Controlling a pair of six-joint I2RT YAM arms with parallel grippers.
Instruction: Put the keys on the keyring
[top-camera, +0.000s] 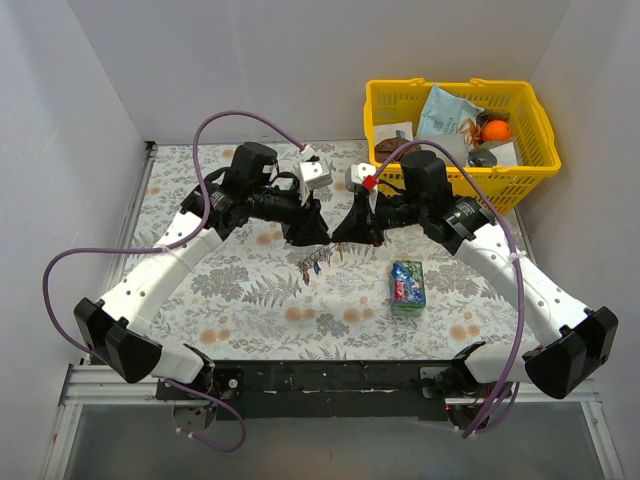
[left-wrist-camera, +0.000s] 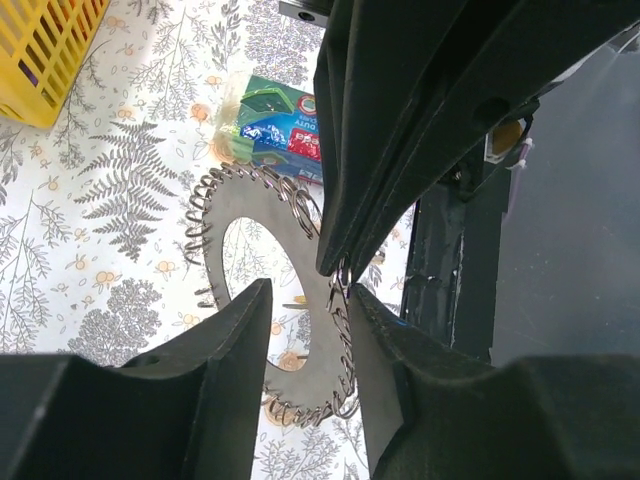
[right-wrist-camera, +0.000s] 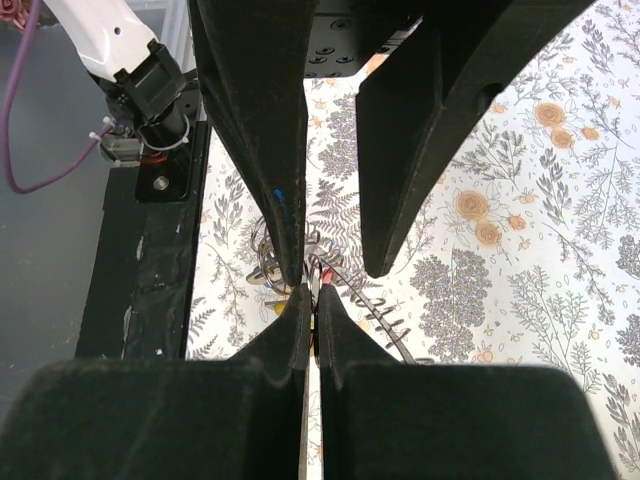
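Meeting tip to tip over the table (top-camera: 235, 295) in top cam: L gripper (top-camera: 312, 234) and R gripper (top-camera: 348, 234), w/ keys (top-camera: 312, 264) dangling in a bunch just below the tips. Packet (top-camera: 407, 285) lies off to R gripper's side, basket (top-camera: 460, 130) well behind it.

L wrist cam: L gripper (left-wrist-camera: 310, 290) is released, fingers apart. Ring (left-wrist-camera: 255, 195) is threaded btw them, one limb just beside one finger but not squeezed. R gripper (left-wrist-camera: 328, 262) faces it from opposite, tip on the ring's coil. Packet (left-wrist-camera: 280, 125) sits beyond the ring.

R wrist cam: R gripper (right-wrist-camera: 311, 296) is clenched, only a hairline gap. It's prob. pinching the ring (right-wrist-camera: 375, 312), though the fingers hide the exact contact. L gripper's fingers stand apart right ahead of its tips. A red bit shows there, maybe a key head.

Risks, as I judge:
- Ring hangs from one thin pinch, so a twist or slack in R's grip could drop ring + keys onto the table.
- Coil could snag on an L finger if L closes or pulls off-line.
- Tips are v. close, so a small misalignment means a knock.

Writing: packet print is too blurred to read. No other labels are legible.
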